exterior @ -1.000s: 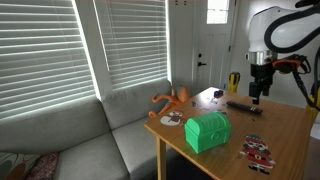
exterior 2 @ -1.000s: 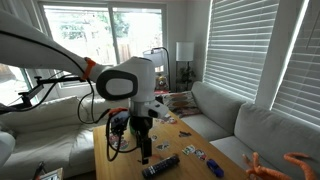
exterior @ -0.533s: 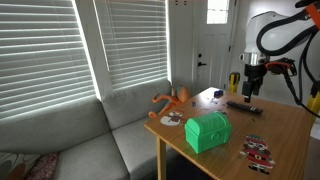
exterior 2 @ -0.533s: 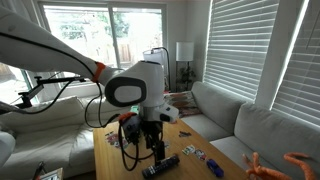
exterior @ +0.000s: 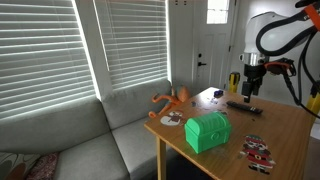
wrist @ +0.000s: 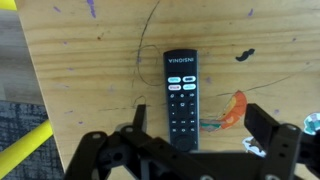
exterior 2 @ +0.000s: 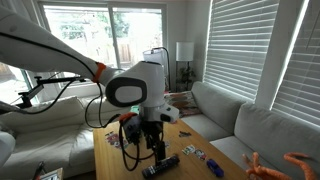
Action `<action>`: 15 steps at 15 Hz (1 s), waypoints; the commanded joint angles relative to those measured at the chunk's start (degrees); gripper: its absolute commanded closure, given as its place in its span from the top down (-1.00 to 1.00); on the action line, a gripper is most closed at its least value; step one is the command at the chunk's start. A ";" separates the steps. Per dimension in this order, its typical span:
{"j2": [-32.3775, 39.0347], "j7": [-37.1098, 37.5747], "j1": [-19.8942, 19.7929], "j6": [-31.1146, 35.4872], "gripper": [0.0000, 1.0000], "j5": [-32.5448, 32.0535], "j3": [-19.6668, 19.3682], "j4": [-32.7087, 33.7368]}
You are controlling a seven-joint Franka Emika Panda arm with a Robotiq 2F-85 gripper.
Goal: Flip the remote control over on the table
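Note:
The remote control (wrist: 181,95) is a slim black bar lying flat, buttons up, on the light-brown wooden table (wrist: 80,70). In the wrist view it runs lengthwise down the middle, its near end between my fingers. My gripper (wrist: 198,128) is open and empty, hovering just above the remote. In both exterior views the gripper (exterior: 251,92) (exterior 2: 143,150) hangs just above the remote (exterior: 244,105) (exterior 2: 161,165) on the table (exterior: 290,135).
A green chest-shaped box (exterior: 207,130) and an orange long-limbed toy (exterior: 172,98) sit toward the sofa side of the table. Small stickers or cards (exterior: 256,150) lie on the top. A grey sofa (exterior: 90,140) stands beside the table. A yellow bar (wrist: 25,150) shows past the table edge.
Over the last second the arm has moved slightly sideways above the remote, at about the same height. In the last half second nothing has visibly changed.

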 commanded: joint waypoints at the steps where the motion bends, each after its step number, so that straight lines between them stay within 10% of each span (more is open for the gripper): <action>1: 2.01 -2.08 -0.43 2.37 1.00 1.26 -0.39 0.71; 15: 8.85 -25.05 -4.17 2.01 1.00 24.86 -3.46 4.24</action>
